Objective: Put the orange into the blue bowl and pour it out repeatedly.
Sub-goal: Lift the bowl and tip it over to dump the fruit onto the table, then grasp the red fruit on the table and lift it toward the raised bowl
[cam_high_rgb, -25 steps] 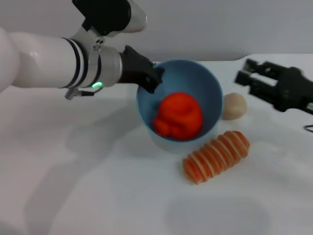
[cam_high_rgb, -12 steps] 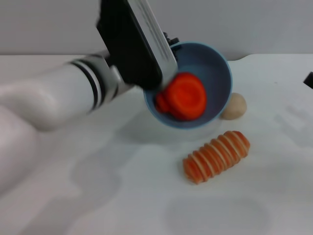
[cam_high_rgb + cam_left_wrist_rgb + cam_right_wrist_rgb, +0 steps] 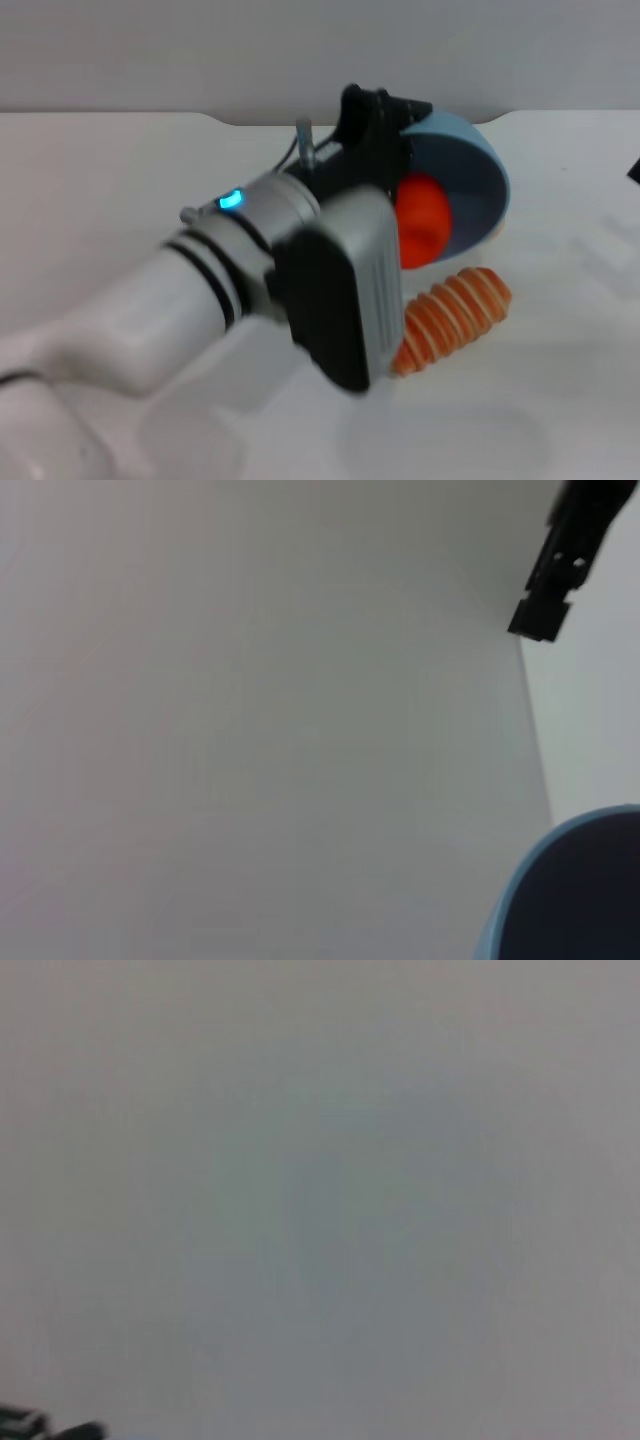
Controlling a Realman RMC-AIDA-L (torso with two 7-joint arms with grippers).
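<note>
Left arm: it now fills the near middle of the head view, the forearm swung across and rolled over, where half a second ago it came in from the left side.
Striped ridged piece (image 3: 445, 322): it lies on the worktop (image 3: 560, 400) just in front of the bowl, in the same spot as before, partly hidden now by the arm.
Orange (image 3: 422, 220): it has slid from the bowl's floor to the lower lip and sits at the mouth, not yet out on the worktop.
Blue bowl (image 3: 472, 180): a second ago it stood nearly upright; now it is lifted and tipped well over on its side, its mouth facing the left arm and downward.
Left hand (image 3: 385, 125): it is clamped on the blue bowl's far rim, holding it up in the tilt; its fingers are in view at the rim.
Tan ball: no longer visible, hidden behind the bowl.
Right hand: it has drawn back; only a dark sliver shows at the right edge, so I cannot tell its state.
Meaning: the pour is under way, and a little more tilt would likely send the orange out beside the striped piece.
</note>
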